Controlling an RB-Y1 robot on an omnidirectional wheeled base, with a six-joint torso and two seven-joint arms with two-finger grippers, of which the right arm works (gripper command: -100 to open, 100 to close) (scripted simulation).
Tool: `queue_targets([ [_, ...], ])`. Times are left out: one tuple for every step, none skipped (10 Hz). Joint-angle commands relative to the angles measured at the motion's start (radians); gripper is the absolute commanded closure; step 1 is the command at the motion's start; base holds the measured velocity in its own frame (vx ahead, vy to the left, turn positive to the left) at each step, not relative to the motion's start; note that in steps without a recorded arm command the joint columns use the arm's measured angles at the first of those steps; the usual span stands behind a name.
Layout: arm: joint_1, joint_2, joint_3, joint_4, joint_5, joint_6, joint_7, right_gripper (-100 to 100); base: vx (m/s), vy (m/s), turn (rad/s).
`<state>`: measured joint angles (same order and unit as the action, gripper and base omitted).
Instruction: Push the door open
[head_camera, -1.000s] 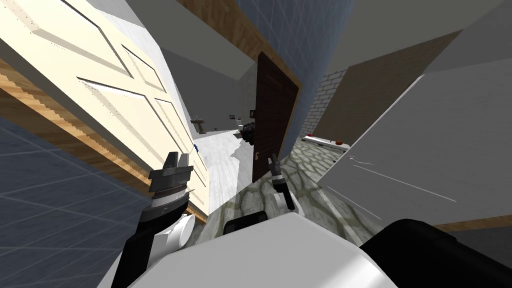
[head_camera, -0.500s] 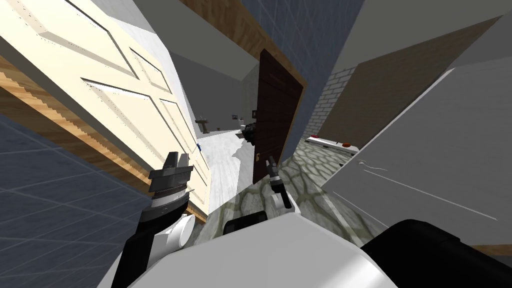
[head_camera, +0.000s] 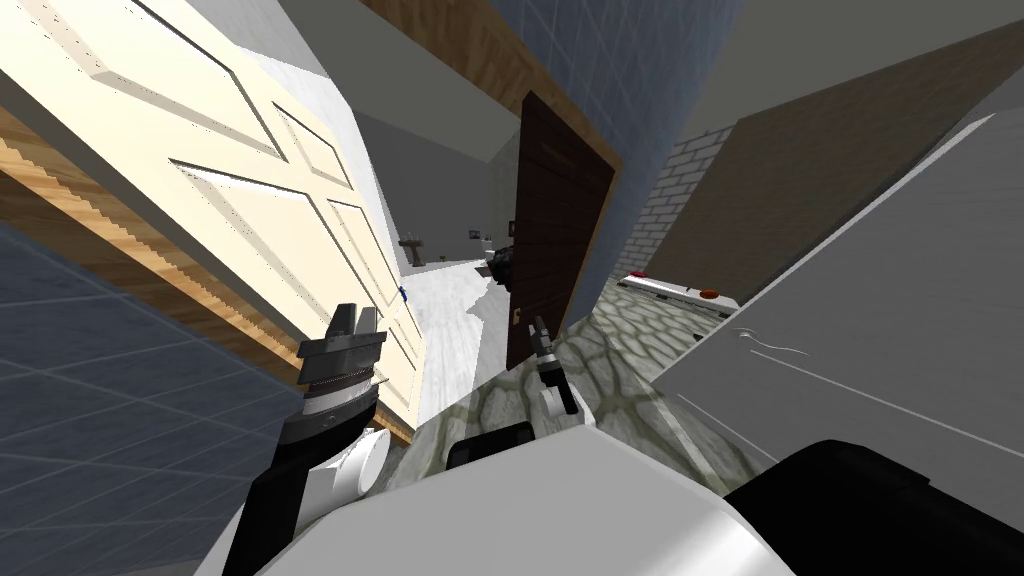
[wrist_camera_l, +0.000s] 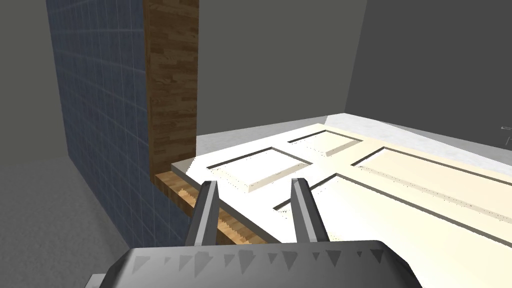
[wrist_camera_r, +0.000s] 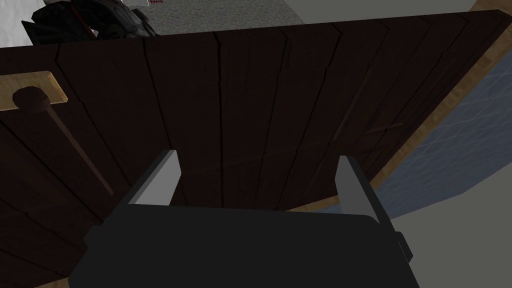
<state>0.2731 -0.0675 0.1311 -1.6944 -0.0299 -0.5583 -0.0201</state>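
Dark door (head_camera: 555, 230), centre frame, is faced by the released right tool (wrist_camera_r: 258, 156); a glancing push could be deflected sideways.

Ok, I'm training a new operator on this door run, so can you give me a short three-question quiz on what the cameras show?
1. True or false: the right end effector faces the dark plank door with its fingers open.
2. Which door is the left end effector beside? A) a cream panelled door B) a glass door C) a red metal door
3. Fill in: the dark door's knob sits on a ___ plate.
Key: 1 true; 2 A; 3 tan.
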Motion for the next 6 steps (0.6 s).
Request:
queue_targets([
  [-0.018, -0.009, 0.009, 0.050, -0.015, -0.019, 0.001, -100, 0.052, -0.063, 0.115],
  [-0.018, -0.009, 0.009, 0.070, -0.015, -0.019, 0.001, -100, 0.040, -0.060, 0.062],
  [-0.038, -0.016, 0.015, 0.100, -0.027, -0.031, 0.002, -100, 0.038, -0.072, 0.108],
  [-0.038, -0.016, 0.015, 0.124, -0.027, -0.031, 0.002, -100, 0.031, -0.061, 0.063],
  [-0.038, -0.016, 0.015, 0.124, -0.027, -0.031, 0.002, -100, 0.014, -0.022, -0.008],
  [-0.057, -0.023, 0.022, 0.163, -0.040, -0.043, 0.003, -100, 0.024, -0.042, 0.106],
])
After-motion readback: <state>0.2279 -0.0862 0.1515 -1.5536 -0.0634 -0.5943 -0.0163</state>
